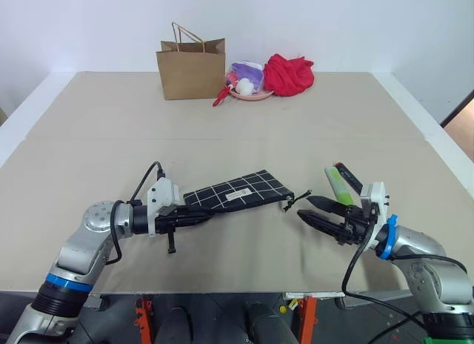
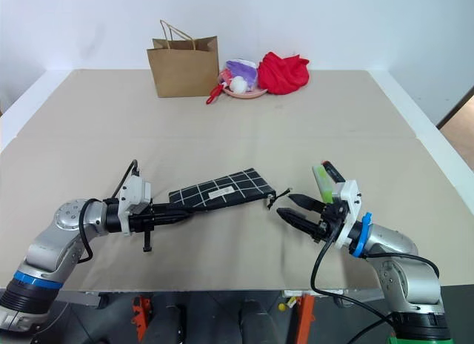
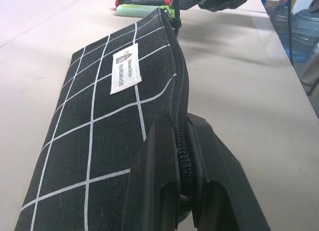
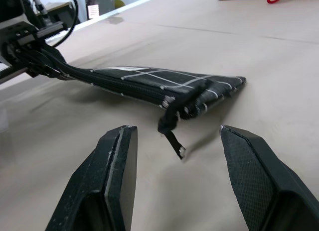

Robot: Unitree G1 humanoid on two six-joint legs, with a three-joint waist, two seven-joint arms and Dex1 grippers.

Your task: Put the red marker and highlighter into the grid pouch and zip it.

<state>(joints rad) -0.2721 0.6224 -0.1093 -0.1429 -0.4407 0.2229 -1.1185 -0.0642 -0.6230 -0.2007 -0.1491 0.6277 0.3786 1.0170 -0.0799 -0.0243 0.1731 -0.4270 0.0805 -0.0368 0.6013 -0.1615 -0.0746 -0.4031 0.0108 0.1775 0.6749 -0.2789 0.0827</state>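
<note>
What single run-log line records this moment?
left pincer: shut on black grid fabric pouch | right pincer: open by zipper pull | pens: outside

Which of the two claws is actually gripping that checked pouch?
The left gripper, shut on the grid pouch at its zipper edge. The right gripper stands open just short of the zipper pull, touching nothing.

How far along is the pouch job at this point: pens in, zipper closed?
Done: nothing yet. The red marker and highlighter lie on the table, outside the grid pouch. In hand: the left gripper is shut on the pouch's zipper edge, holding one end up; the right gripper is open, facing the zipper pull without touching it. Left: open the pouch, load both pens, zip it.
</note>
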